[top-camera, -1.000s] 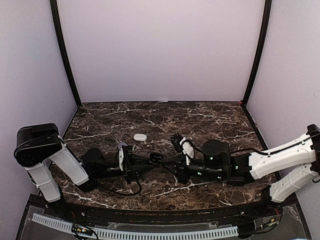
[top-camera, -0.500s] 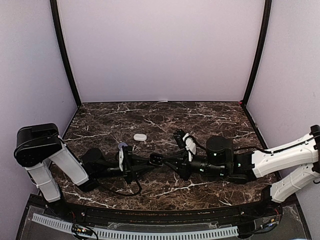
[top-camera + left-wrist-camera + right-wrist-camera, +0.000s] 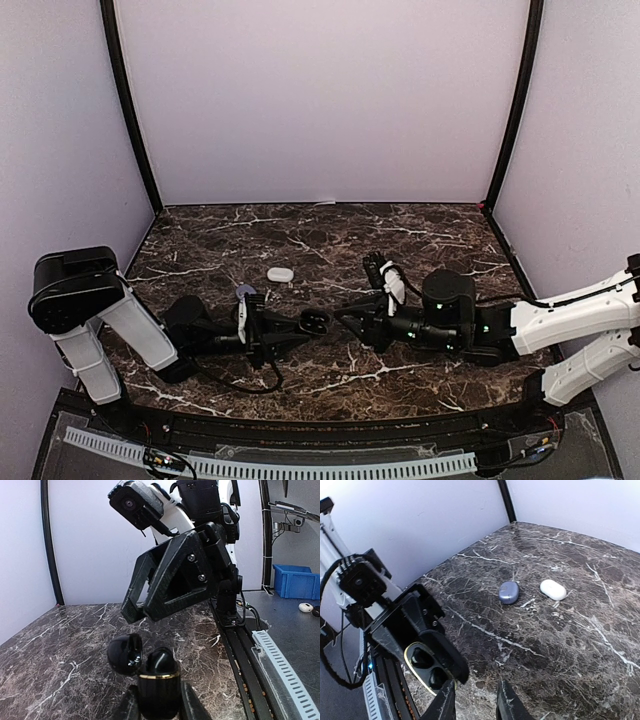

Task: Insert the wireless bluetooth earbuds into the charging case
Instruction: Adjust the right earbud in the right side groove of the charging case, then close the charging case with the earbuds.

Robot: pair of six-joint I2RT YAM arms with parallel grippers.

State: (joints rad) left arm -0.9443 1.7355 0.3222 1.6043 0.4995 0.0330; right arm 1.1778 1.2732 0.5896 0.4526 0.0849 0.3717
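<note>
Two robot arms lie low over a dark marbled tabletop [image 3: 560,645], reaching toward each other at the middle.

On the left, the left arm stretches rightward. Its fingers [image 3: 129,706] are drawn in narrow and clamp the black charging case [image 3: 159,692] from both sides. The case sticks out past the fingertips, gold-rimmed mouth facing the right arm, with its lid [image 3: 125,653] hinged open to one side. A glossy dark rounded shape [image 3: 161,661] sits in the mouth, probably a dark earbud already seated. From the right wrist, two dark hollows show inside the rim, and it cannot be told whether both are filled.

Behind the arms, near the middle of the tabletop, lie a closed purple case [image 3: 509,591] and, just beside it, a closed white case [image 3: 553,589]. Both are well apart from the black case. No loose earbud shows anywhere.

On the right, the right arm points leftward. Its fingers [image 3: 446,704] stand apart with a modest gap and hold nothing. Their tips are just beside the case mouth, which lies ahead of them and to the left, its oval running diagonally across that view. The right arm is the free one, so any further insertion would likely fall to it, approaching straight into the mouth.
</note>
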